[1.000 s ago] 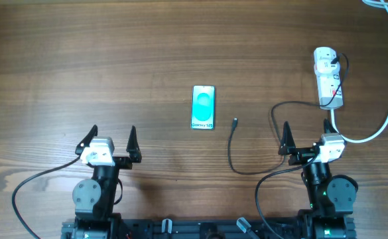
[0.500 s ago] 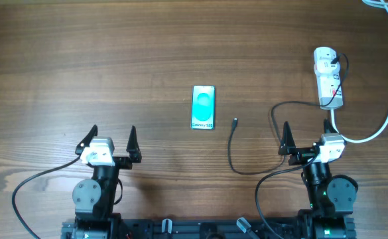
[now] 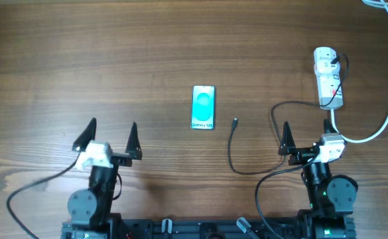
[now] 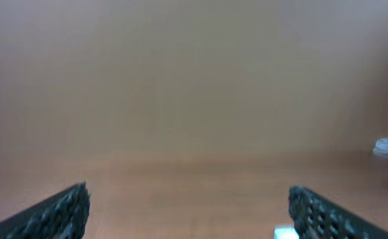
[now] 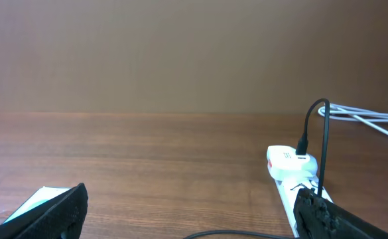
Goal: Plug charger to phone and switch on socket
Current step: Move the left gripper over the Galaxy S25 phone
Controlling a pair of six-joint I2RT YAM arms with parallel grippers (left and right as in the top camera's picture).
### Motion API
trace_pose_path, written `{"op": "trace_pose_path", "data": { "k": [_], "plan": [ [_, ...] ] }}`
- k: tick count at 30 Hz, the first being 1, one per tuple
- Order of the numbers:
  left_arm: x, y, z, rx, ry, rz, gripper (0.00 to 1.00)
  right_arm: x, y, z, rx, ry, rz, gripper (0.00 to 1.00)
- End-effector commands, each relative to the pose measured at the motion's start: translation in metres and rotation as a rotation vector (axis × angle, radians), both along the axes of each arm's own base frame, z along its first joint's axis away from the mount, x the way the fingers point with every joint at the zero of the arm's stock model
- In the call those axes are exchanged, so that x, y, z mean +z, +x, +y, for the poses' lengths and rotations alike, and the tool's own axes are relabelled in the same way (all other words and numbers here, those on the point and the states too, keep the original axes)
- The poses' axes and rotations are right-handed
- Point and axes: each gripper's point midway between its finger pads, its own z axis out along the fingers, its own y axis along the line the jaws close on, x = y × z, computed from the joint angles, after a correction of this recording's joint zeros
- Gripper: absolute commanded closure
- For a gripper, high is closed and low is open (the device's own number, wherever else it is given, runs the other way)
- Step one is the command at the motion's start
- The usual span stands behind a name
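The phone (image 3: 203, 107), cyan screen up, lies flat at the table's middle. It also shows at the lower left of the right wrist view (image 5: 34, 201). The charger, a thin black cable (image 3: 231, 151), loops from its dark connector tip (image 3: 235, 121), just right of the phone, round to the white plug on the socket (image 3: 327, 86) at the far right. The socket also shows in the right wrist view (image 5: 292, 166). My left gripper (image 3: 111, 136) is open and empty, near and left of the phone. My right gripper (image 3: 306, 136) is open and empty, near the socket.
A thick white cord (image 3: 383, 126) runs from the socket round the right edge and off the top right corner. The black cable's loop lies just in front of my right gripper. The left wrist view is blurred, with my fingers (image 4: 56, 214) at the bottom.
My left gripper has shifted slightly and its fingertips sit a little farther up the table. The right arm, phone, cable and socket have not moved.
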Motion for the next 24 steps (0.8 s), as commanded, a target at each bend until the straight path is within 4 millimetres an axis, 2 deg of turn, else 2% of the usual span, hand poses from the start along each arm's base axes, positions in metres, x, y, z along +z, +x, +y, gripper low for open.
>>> {"op": "trace_pose_path", "data": {
  "k": [1,3,5,7,10,11,12,14,15,17,19,21,24],
  "plan": [
    [0.056,-0.022,-0.014,-0.085,0.03,-0.25,0.0,0.001,0.0,-0.002,-0.01,-0.011,-0.007,0.0],
    [0.086,-0.035,-0.014,-0.083,0.029,-0.355,0.0,0.001,0.0,-0.002,-0.01,-0.011,-0.007,0.0],
    [0.108,-0.038,-0.013,-0.082,0.03,-0.347,0.0,0.001,0.0,-0.002,-0.01,-0.011,-0.007,0.0],
    [0.125,-0.027,-0.014,-0.085,0.032,-0.221,0.0,0.001,0.0,-0.002,-0.01,-0.011,-0.007,0.0],
    [0.126,-0.001,-0.015,-0.091,0.034,0.103,0.0,0.001,0.0,-0.002,-0.01,-0.011,-0.007,0.0],
    [0.121,0.014,-0.021,-0.122,0.039,0.314,0.0,0.001,0.0,-0.002,-0.01,-0.011,-0.007,0.0],
    [0.121,0.025,-0.029,-0.165,0.036,0.416,0.0,0.001,0.0,-0.002,-0.01,-0.011,-0.007,0.0],
    [0.123,0.037,-0.068,-0.412,-0.002,0.544,0.0,0.001,0.0,-0.002,-0.01,-0.011,-0.007,0.0],
    [0.125,0.042,-0.08,-0.491,-0.012,0.552,0.0,0.001,0.0,-0.002,-0.01,-0.011,-0.007,0.0],
    [0.114,0.064,-0.088,-0.518,-0.096,0.653,0.0,0.001,0.0,-0.002,-0.01,-0.011,-0.007,0.0],
    [0.088,0.093,-0.089,-0.426,-0.129,0.825,0.0,0.001,0.0,-0.002,-0.01,-0.011,-0.007,0.0],
    [0.063,0.113,-0.09,-0.293,-0.089,1.019,0.0,0.001,0.0,-0.002,-0.01,-0.011,-0.007,0.0],
    [0.031,0.135,-0.105,-0.14,0.016,1.299,0.0,0.001,0.0,-0.002,-0.01,-0.011,-0.007,0.0]
  ]
}}
